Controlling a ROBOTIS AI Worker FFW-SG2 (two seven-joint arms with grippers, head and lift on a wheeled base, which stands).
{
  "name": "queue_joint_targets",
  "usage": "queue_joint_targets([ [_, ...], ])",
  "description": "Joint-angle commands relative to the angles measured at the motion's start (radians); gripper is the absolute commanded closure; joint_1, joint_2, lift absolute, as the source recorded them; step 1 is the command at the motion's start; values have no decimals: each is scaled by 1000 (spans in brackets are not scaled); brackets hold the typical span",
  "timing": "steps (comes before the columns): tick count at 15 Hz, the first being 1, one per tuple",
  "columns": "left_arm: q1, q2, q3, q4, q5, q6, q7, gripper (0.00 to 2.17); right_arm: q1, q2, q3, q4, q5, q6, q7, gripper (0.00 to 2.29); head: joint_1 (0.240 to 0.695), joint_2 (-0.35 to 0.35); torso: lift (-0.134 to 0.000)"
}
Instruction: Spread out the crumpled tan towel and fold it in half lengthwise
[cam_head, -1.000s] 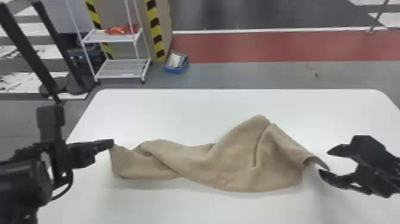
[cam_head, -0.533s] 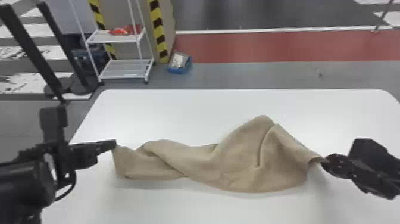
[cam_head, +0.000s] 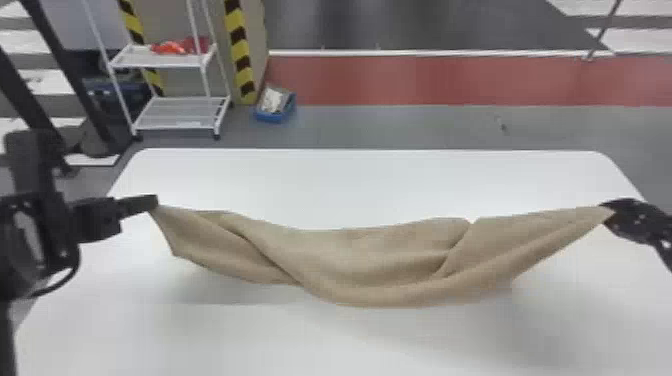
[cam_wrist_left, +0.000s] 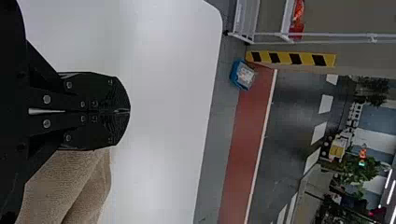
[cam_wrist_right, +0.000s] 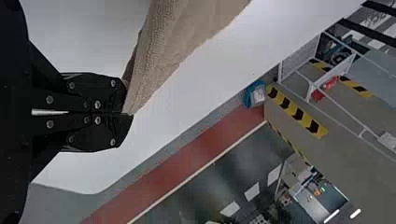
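In the head view my left gripper (cam_head: 155, 201) is shut on the tan towel's left corner, and my right gripper (cam_head: 606, 207) is shut on its right corner. Between them the tan towel (cam_head: 370, 265) hangs in a twisted, sagging band above the white table, with a diagonal fold on the left and another crease at right. The left wrist view has my left gripper (cam_wrist_left: 127, 111) with its fingers together and the towel (cam_wrist_left: 70, 186) beside them. In the right wrist view, the towel (cam_wrist_right: 168, 46) runs from the closed tips of my right gripper (cam_wrist_right: 129, 113).
The white table (cam_head: 350, 185) extends behind and in front of the towel. Beyond its far edge stand a white shelf rack (cam_head: 175, 112) and a blue bin (cam_head: 274, 106) on the floor.
My right gripper closed on the towel's right corner, then moved outward and up. The towel is stretched wider and lifted, its peak at right flattened. My left gripper kept its hold, slightly higher.
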Motion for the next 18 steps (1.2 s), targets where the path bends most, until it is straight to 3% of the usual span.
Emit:
queue_joint_targets([
  [1, -12, 1, 36, -85, 26, 56, -25, 2142, 27, 1, -88, -81, -96, 3, 3, 2020, 695, -15, -124],
  [5, 45, 2, 110, -288, 95, 188, -73, 2142, 70, 18, -220, -197, -320, 40, 35, 2020, 695, -47, -124],
  [7, -32, 36, 122, -323, 93, 352, -114, 2142, 40, 14, -251, -231, -359, 138, 37, 2020, 695, -58, -124],
  [9, -107, 45, 79, -273, 67, 352, -111, 2142, 3, 12, -235, -231, -342, 200, 32, 2020, 681, -86, -124],
  [10, -155, 55, 12, -194, 37, 352, -102, 2142, 4, 14, -200, -223, -296, 197, 26, 2020, 663, -91, -124],
  [11, -196, 55, -57, -75, -5, 351, -91, 2142, 9, 21, -154, -200, -245, 194, 17, 2020, 647, -94, -124],
  [12, -238, 45, -116, 46, -34, 246, -57, 2142, 4, 21, -126, -171, -219, 194, 5, 2020, 640, -97, -124],
  [14, -342, 44, -206, 300, -55, 176, 1, 2115, -17, 18, -87, -116, -124, 209, 3, 2020, 653, -100, -124],
  [15, -353, 38, -234, 372, -55, 136, 76, 1470, -14, 15, -65, -105, -81, 212, 8, 2020, 661, -101, -124],
  [16, -313, 25, -231, 372, -52, 16, 107, 522, -6, 17, -51, -104, -57, 218, 12, 2020, 669, -104, -124],
  [17, -273, 24, -220, 361, -40, -33, 108, -2, 3, 15, -34, -96, -38, 230, 14, 2020, 680, -104, -124],
  [18, -239, 24, -209, 310, -29, -24, 116, -2, 6, 14, -11, -81, -12, 233, 14, 2020, 695, -102, -124],
])
